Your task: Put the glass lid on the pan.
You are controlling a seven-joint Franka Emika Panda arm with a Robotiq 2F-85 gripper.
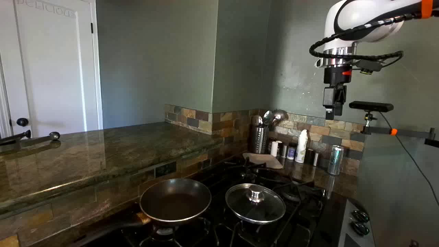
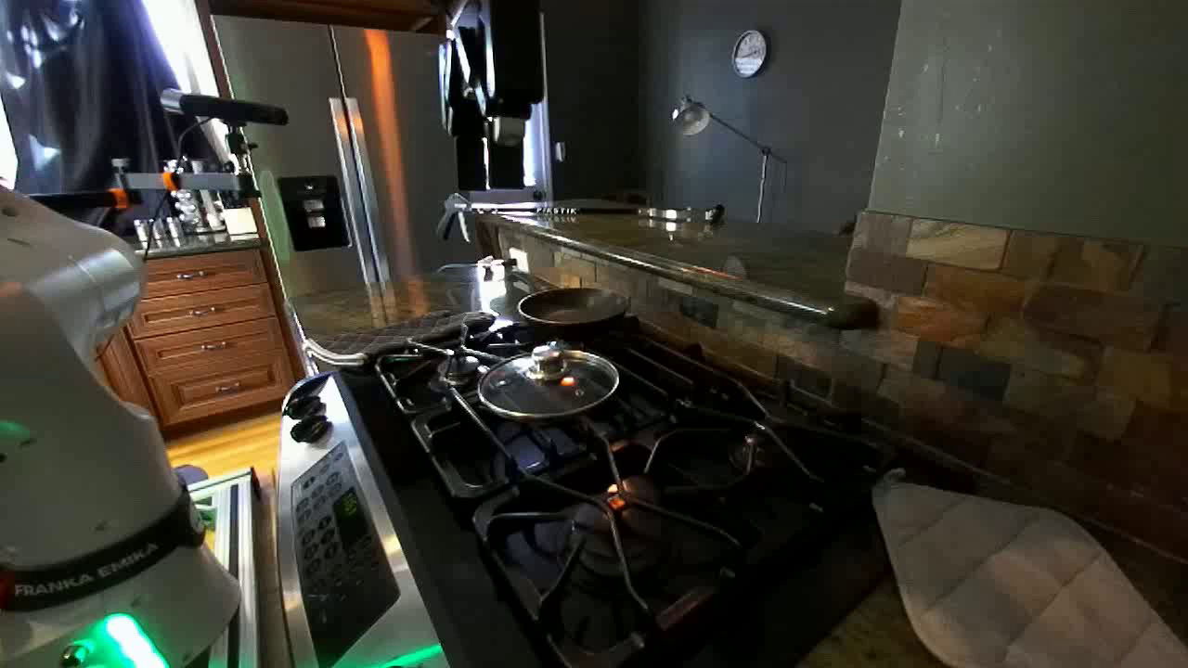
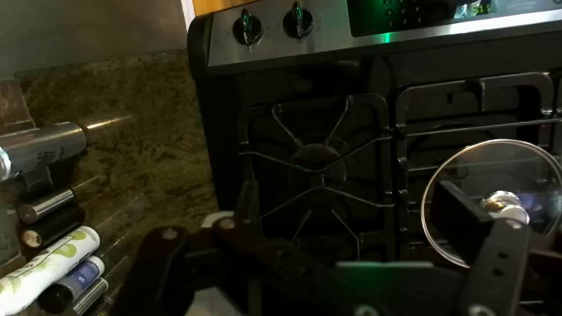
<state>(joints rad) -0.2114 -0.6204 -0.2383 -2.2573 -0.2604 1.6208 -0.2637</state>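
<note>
The glass lid [image 1: 244,206] lies on the stove grate, its shiny knob upward, close beside the pan [image 1: 175,201] but apart from it. Dark, shallow and uncovered, the pan rests on a burner by the raised counter, its handle pointing away from the lid. In an exterior view the lid [image 2: 575,394] is in front of the pan [image 2: 574,308]. My gripper [image 1: 333,115] hangs high above the stove. In the wrist view the gripper [image 3: 355,204] is open, its fingers wide apart and holding nothing; one finger covers part of the lid [image 3: 533,173]. The pan is out of the wrist view.
A raised stone counter [image 1: 113,147] runs behind the pan. At the stove's end are a pot holder [image 2: 1012,566], a utensil holder [image 1: 260,140], a white bottle [image 1: 301,147] and a steel canister [image 1: 335,160]. A bracket-mounted camera [image 1: 371,106] sits near the arm.
</note>
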